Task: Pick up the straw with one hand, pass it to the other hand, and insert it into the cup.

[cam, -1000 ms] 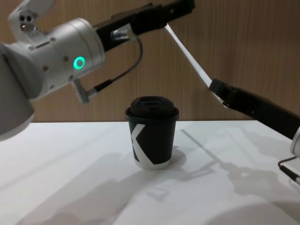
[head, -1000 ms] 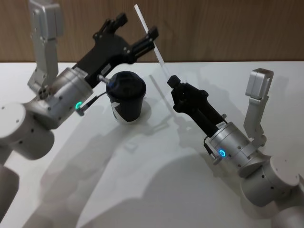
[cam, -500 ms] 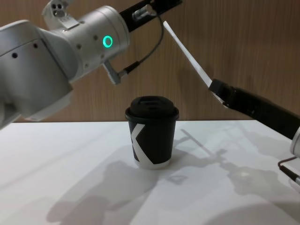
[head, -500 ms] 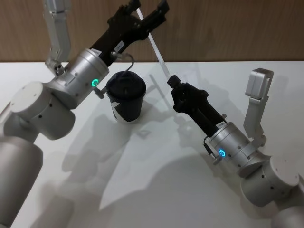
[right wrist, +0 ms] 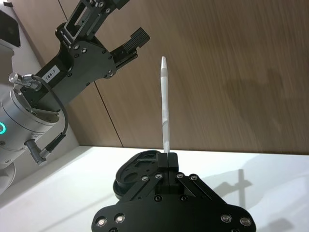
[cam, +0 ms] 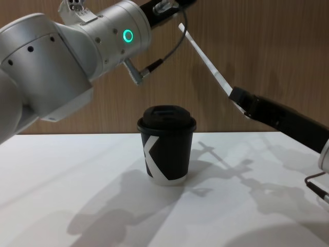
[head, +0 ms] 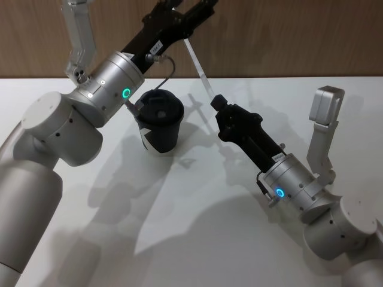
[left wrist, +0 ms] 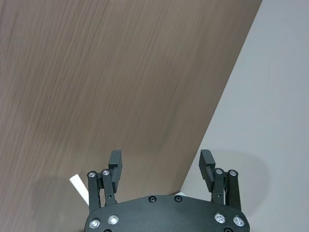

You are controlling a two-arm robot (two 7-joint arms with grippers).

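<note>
The left gripper (head: pixel 188 6), jaws spread, has climbed to the top centre of the frame, close beside the straw (head: pixel 200 69). The right gripper (head: pixel 216 101) pinches the straw's lower end, right of the cup (head: pixel 158 119). The handover looks near, but the left gripper has not grasped the straw yet.

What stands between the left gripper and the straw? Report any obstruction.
Nothing visible does. The left gripper hangs with its fingers open, close beside the upper end of the straw, with only air between them. The right gripper is shut on the lower end, below that spot.
</note>
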